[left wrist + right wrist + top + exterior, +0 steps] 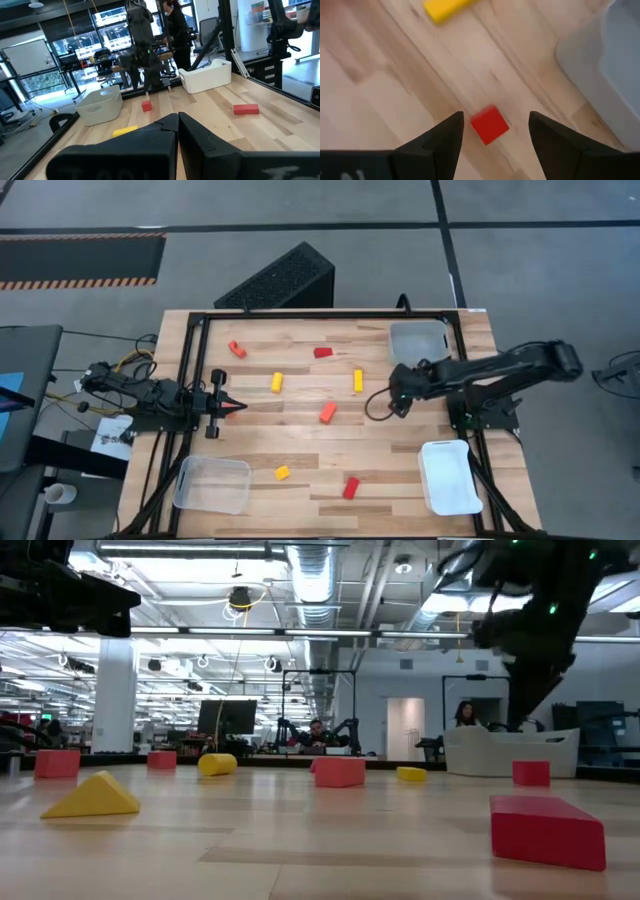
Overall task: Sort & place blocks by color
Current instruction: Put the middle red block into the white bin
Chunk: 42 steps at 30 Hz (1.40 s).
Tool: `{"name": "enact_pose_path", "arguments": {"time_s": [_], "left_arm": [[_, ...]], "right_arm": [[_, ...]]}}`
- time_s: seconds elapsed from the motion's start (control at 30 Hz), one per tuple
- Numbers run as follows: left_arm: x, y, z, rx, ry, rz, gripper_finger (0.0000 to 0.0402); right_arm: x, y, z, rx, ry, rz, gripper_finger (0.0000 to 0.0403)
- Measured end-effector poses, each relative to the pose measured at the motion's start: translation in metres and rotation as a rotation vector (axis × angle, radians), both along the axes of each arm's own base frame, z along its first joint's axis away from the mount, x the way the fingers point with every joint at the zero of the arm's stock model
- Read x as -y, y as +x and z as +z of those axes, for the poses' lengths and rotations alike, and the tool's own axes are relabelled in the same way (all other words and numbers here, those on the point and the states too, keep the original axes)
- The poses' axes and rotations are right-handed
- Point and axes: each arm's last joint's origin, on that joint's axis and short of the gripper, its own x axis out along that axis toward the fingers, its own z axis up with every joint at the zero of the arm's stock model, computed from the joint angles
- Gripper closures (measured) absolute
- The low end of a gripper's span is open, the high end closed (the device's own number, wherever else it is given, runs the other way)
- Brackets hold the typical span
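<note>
Between the right jaws (pixel 492 135), spread wide and holding nothing: a small red block (pixel 490 124), lying on the bare worktop (pixel 300 470), apart from both fingers. Just beyond it, a yellow block (pixel 447 8); off to one side, the wall of a clear tray (pixel 615 60). Seen from above, right jaws hanging near the far right clear tray (pixel 418 340), beside the yellow bar (pixel 358 381).

Left jaws (pixel 232 408) shut tight, fingertips pressed together with nothing between, parked at the left edge of the worktop, pointing toward the middle.

Scattered across the boards, none in a container: an orange block (pixel 237 349) far left, a red block (pixel 322 352) far middle, a yellow block (pixel 276 382), an orange block (pixel 327 413) at centre, a small yellow block (pixel 282 472) and a red block (pixel 351 488) nearer the front. Near left clear tray (pixel 212 484) and white tray (pixel 448 476) both look empty; contents of the far tray hard to tell.

Judged from this: sorting barely begun, with nearly every block yet to be picked and placed.
</note>
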Motion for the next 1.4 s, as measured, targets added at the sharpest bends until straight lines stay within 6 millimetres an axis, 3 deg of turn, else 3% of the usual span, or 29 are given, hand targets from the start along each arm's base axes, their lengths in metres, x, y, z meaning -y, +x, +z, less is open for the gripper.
{"name": "enact_pose_path", "arguments": {"time_s": [0.2,0.3,0.63,1.0,1.4], "left_arm": [[0.0,0.0,0.0,-0.001,-0.008,0.0,0.04],[0.0,0.0,0.0,-0.001,-0.009,0.0,0.04],[0.0,0.0,0.0,-0.001,-0.018,-0.001,0.04],[0.0,0.0,0.0,-0.004,-0.044,-0.002,0.04],[0.0,0.0,0.0,-0.003,-0.044,-0.001,0.04]], "right_arm": [[0.0,0.006,-0.035,-0.15,-0.029,-0.011,0.0153],[0.002,0.007,-0.042,-0.166,-0.006,-0.035,0.0153],[0.013,-0.004,-0.026,-0.062,0.036,-0.065,0.0153],[0.009,-0.041,-0.054,0.232,0.078,-0.059,0.0153],[-0.001,-0.043,-0.059,0.163,0.001,0.098,0.0153]]}}
